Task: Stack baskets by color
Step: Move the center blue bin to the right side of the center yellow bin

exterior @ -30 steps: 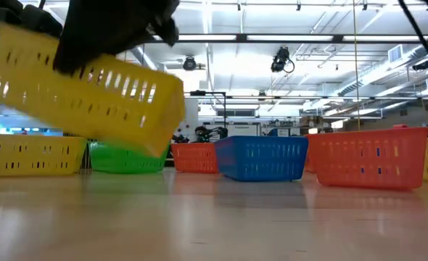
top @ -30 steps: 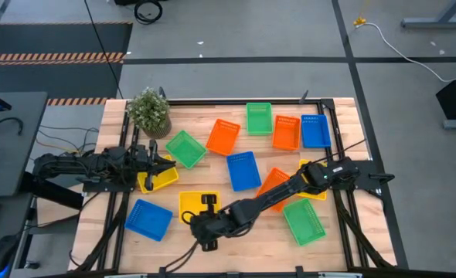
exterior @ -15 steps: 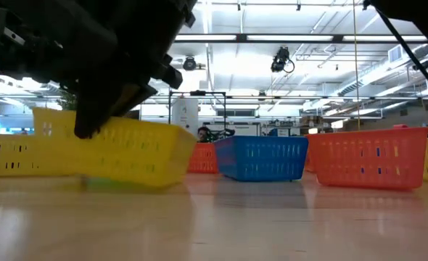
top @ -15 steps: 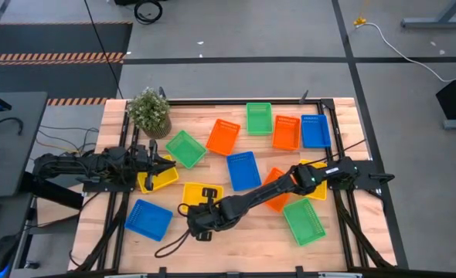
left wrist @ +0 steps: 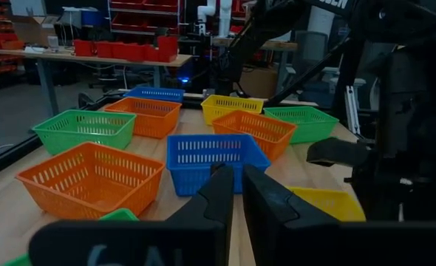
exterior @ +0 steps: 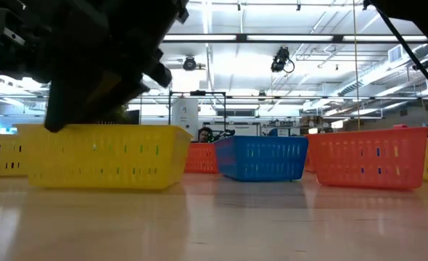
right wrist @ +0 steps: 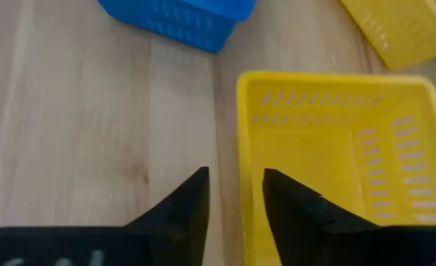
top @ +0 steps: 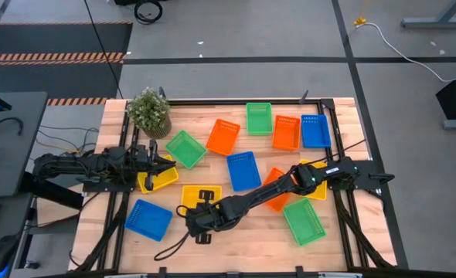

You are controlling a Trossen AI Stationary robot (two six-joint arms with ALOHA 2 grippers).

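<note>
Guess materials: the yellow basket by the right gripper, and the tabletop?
Yellow basket: looks like molded plastic, smooth, slightly glossy, with slotted walls. Tabletop: looks like pale wood planks, with visible grain and seams and a satin sheen.

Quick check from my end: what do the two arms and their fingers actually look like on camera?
Both arms are dark, jointed and slim. The right arm has a small pale label near its base, and a black cable loops off its gripper. The left gripper ends in two flat, black, tapering fingers; the right fingers look the same.
</note>
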